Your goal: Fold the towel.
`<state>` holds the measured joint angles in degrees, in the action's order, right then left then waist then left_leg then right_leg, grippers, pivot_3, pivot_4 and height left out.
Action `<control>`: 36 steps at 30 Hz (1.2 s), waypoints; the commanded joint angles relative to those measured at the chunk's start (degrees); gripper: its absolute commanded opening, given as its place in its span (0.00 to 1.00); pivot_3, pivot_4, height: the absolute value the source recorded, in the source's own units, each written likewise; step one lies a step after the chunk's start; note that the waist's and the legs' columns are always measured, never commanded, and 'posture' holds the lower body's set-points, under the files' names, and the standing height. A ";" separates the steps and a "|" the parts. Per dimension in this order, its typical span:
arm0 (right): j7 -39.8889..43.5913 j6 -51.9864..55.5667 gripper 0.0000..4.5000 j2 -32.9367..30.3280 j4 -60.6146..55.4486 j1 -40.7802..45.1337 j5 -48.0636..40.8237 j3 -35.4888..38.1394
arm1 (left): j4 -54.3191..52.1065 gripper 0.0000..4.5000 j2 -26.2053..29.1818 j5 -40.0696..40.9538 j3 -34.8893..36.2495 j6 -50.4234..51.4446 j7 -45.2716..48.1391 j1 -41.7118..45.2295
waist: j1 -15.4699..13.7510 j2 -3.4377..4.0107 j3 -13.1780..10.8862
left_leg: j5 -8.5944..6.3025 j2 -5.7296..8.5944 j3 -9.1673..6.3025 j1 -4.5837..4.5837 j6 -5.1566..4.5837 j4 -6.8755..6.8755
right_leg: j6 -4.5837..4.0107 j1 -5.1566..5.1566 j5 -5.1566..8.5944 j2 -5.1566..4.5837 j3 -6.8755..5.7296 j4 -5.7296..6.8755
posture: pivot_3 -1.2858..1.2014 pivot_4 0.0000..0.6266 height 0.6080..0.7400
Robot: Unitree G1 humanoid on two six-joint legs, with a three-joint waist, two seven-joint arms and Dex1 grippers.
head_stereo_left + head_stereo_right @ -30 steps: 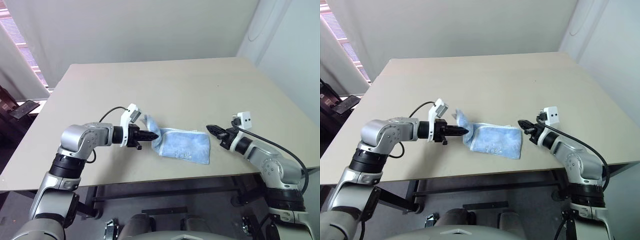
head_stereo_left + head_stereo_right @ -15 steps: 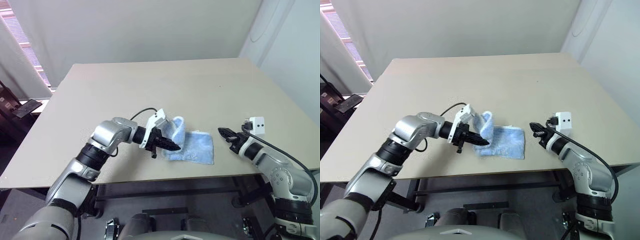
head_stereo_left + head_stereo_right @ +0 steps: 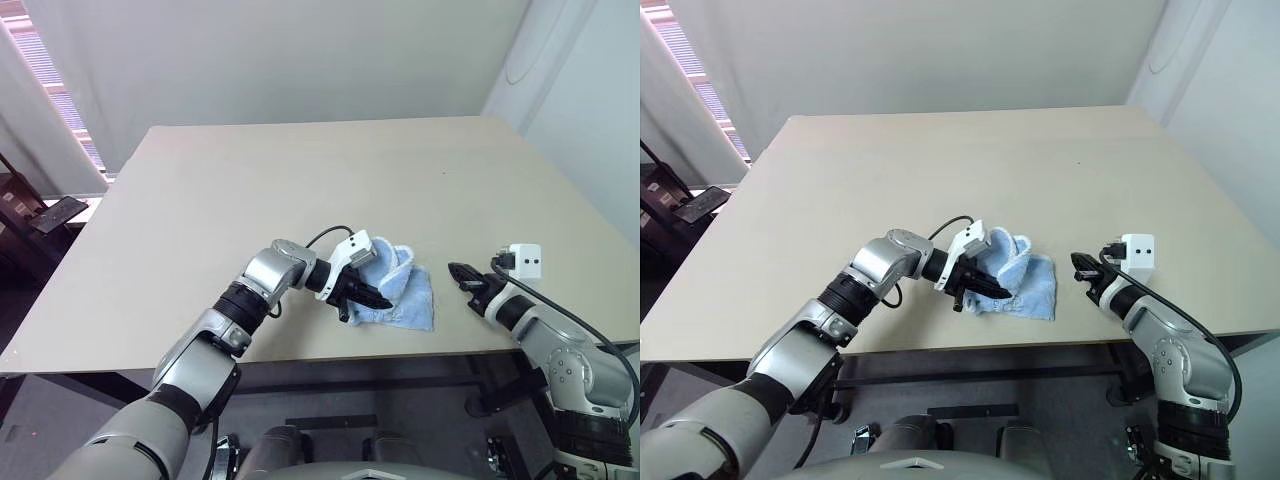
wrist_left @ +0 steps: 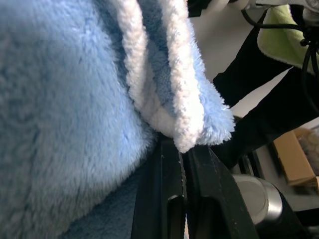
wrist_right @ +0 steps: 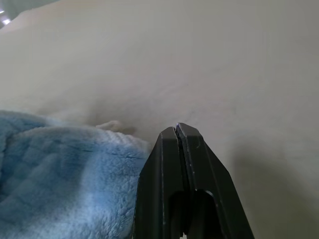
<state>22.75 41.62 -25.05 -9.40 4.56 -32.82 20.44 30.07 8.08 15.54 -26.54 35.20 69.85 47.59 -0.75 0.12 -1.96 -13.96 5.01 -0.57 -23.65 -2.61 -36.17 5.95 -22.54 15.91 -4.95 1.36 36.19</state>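
Beige table (image 3: 200, 200), left fingers (image 3: 378, 297) pinching towel (image 3: 410, 300), right fingers (image 3: 462, 273) clenched empty.

No text, label, brand, number or sign can be read anywhere in these views.
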 commanded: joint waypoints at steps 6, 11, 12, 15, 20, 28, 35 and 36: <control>-1.07 -0.86 0.00 -0.17 -1.84 -0.13 -0.28 1.44 | 2.06 0.01 -1.50 -2.37 1.38 -3.25 1.11 0.85 | -0.01 0.01 0.01 | 0.01 -0.01 0.00 0.00 -0.01 -0.04 | 0.01 0.01 0.00 0.02 0.00 0.03 | 0.52 0.00 0.97; -1.33 -1.07 0.00 -0.09 -1.40 0.18 -0.09 1.04 | 1.78 0.30 -2.14 -1.79 3.06 -3.21 1.90 1.01 | -0.02 0.01 0.01 | 0.01 -0.01 0.00 0.00 -0.01 -0.07 | 0.01 0.02 -0.01 0.02 0.00 0.05 | 0.52 0.00 0.97; -1.36 -1.11 0.00 -0.07 -1.44 0.22 0.04 0.84 | 1.19 0.40 -1.93 -1.98 2.86 -3.62 2.42 0.75 | -0.02 0.01 0.01 | 0.01 -0.01 0.00 0.00 -0.01 -0.07 | 0.01 0.02 -0.01 0.02 0.00 0.05 | 0.52 0.00 0.97; -1.51 -1.18 0.00 0.10 -1.37 0.39 0.09 0.63 | -0.30 0.63 -1.56 -1.57 3.07 -3.13 3.53 0.26 | 0.00 0.01 0.01 | 0.01 -0.01 0.00 0.00 -0.01 -0.07 | 0.01 0.01 -0.01 0.03 0.00 0.06 | 0.52 0.00 0.97; -1.80 -1.74 0.00 0.56 -0.83 1.01 0.00 0.74 | -4.02 0.99 -1.44 1.19 5.69 -3.38 5.44 -0.55 | 0.02 0.01 0.01 | 0.01 -0.01 0.00 0.01 -0.01 -0.08 | 0.02 0.00 -0.01 0.04 0.00 0.09 | 0.52 0.00 0.97; 0.17 6.45 0.00 -0.09 -3.59 3.71 -10.08 3.17 | -8.12 0.99 2.17 4.95 13.73 -5.64 4.18 0.58 | 0.06 0.03 0.03 | 0.07 -0.06 0.00 0.12 -0.10 -0.12 | 0.02 0.10 -0.01 0.12 0.00 0.16 | 0.52 0.00 0.97; -0.90 13.76 0.00 0.73 -1.53 9.70 -13.57 -1.33 | 5.24 0.99 3.22 -1.81 16.53 -19.55 -5.91 2.98 | 0.00 0.01 0.02 | 0.09 -0.18 0.00 0.14 -0.13 -0.32 | 0.02 0.13 -0.01 0.24 0.00 0.32 | 0.52 0.00 0.97; -1.11 13.93 0.00 0.96 -0.68 10.72 -13.08 -2.11 | 7.16 0.99 3.23 -2.83 16.30 -21.25 -6.77 3.24 | 0.00 0.00 0.02 | 0.09 -0.18 0.00 0.14 -0.13 -0.35 | 0.02 0.13 -0.01 0.24 0.00 0.35 | 0.52 0.00 0.97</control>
<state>21.84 55.15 -24.22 -10.45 13.53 -45.76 19.00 35.62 11.33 14.14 -11.50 17.42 64.79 48.74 -0.75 0.12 -1.94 -13.88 4.82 -0.57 -23.51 -2.74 -36.53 5.96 -22.41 15.89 -4.71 1.37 36.55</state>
